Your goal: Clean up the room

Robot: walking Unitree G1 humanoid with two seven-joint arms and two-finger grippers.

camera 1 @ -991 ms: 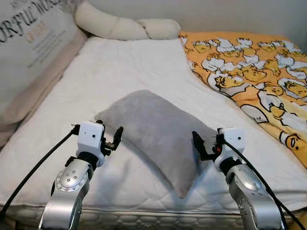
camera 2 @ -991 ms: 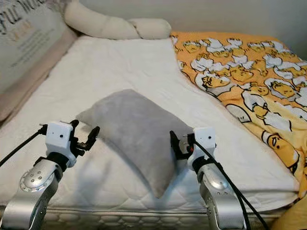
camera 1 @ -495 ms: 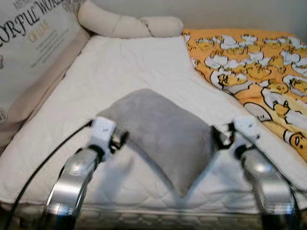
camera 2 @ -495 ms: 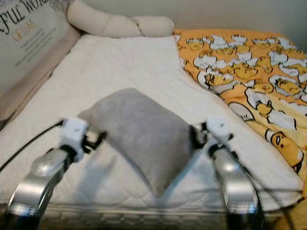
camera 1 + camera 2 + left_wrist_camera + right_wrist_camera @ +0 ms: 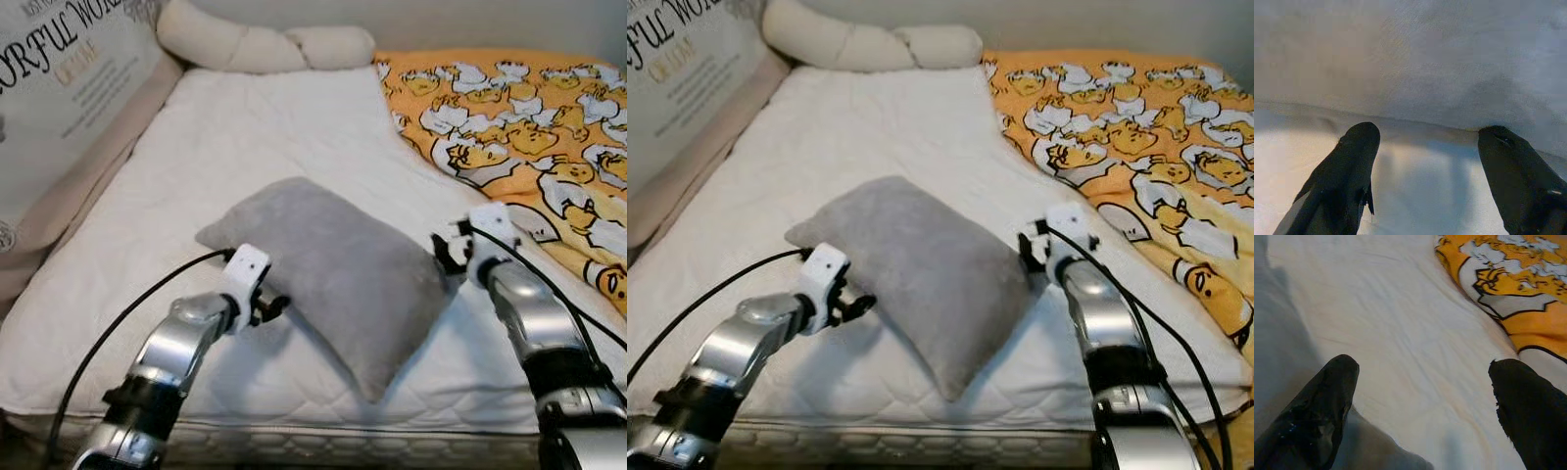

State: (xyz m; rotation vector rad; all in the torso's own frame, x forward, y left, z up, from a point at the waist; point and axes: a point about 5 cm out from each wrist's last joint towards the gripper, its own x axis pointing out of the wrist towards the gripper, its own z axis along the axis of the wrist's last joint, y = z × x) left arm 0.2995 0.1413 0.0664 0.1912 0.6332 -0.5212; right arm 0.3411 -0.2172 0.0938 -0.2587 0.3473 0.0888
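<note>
The left eye view shows a grey pillow (image 5: 328,264) lying askew on the white mattress (image 5: 235,147) of a bed, one corner pointing at the near edge. The left gripper (image 5: 266,305) sits at the pillow's left edge, low on the mattress, and the right gripper (image 5: 443,257) sits at the pillow's right edge. The pillow lies between the two.

In the left wrist view the fingers (image 5: 1347,171) are spread wide, their tips at the seam where the pillow meets the mattress, with nothing held between them. In the right wrist view the fingers (image 5: 1317,416) are also wide apart and hold nothing; one finger is just beside the grey fabric, and the other (image 5: 1533,411) lies toward the orange blanket (image 5: 1508,279).

That blanket, printed with cartoon figures, covers the right side of the bed. A long cream bolster (image 5: 260,44) lies across the head of the mattress. A pale cushion with printed lettering (image 5: 59,98) leans along the left side.
</note>
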